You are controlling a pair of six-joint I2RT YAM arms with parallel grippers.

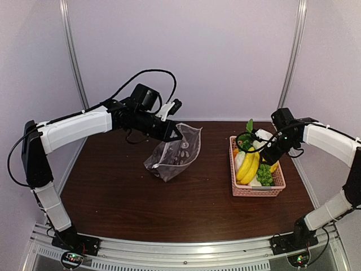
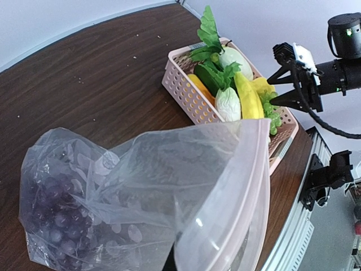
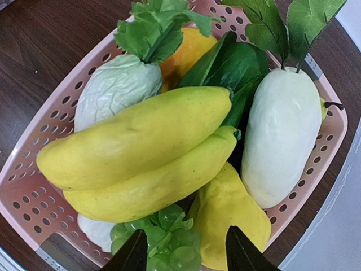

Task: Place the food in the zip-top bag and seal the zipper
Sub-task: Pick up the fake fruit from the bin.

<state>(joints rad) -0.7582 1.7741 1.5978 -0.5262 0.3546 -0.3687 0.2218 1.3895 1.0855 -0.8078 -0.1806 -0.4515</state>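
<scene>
My left gripper (image 1: 172, 133) is shut on the top edge of the zip-top bag (image 1: 175, 151), which hangs with its bottom on the table. In the left wrist view the bag's mouth gapes, its pale zipper (image 2: 248, 186) curves down the right side, and purple grapes (image 2: 53, 220) lie at the bottom. The plastic hides my left fingers. My right gripper (image 3: 186, 254) is open just over the pink basket (image 3: 34, 192), its fingertips straddling green grapes (image 3: 169, 234) and a yellow lemon (image 3: 231, 214). Bananas (image 3: 141, 152), a white radish (image 3: 282, 130) and leafy greens (image 3: 158, 28) also fill the basket.
The basket (image 1: 256, 192) stands at the right of the brown table (image 1: 113, 192), the bag left of centre. A pale cabbage-like vegetable (image 3: 115, 87) and an orange piece (image 3: 189, 51) lie along the basket's left side. Grey walls enclose the table.
</scene>
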